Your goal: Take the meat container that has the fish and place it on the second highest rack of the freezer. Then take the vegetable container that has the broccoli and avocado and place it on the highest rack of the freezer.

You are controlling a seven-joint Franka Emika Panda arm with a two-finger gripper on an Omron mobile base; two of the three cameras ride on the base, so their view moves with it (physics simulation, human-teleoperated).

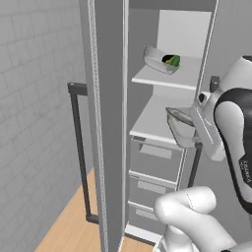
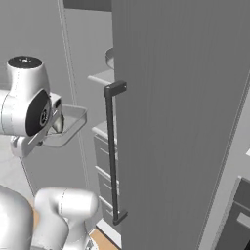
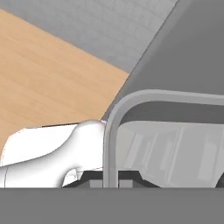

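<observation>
Clear fish container (image 1: 179, 129) is held level at the second highest rack (image 1: 152, 123) for sliding in, tool (image 1: 201, 129) seemingly clamped on its rim.

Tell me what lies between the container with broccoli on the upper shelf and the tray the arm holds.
In the left base view, only the upper shelf board and empty space lie between the vegetable container and the held tray.

A pale grey tiled wall (image 1: 34, 98) is seen on the left of the left base view, and a light wooden floor (image 1: 66, 226) is laid at its foot. The same wooden floor is shown in the hand view, bordered by the tiled wall. A black-glass oven (image 2: 239, 215) is glimpsed at the lower right corner of the right base view.
</observation>
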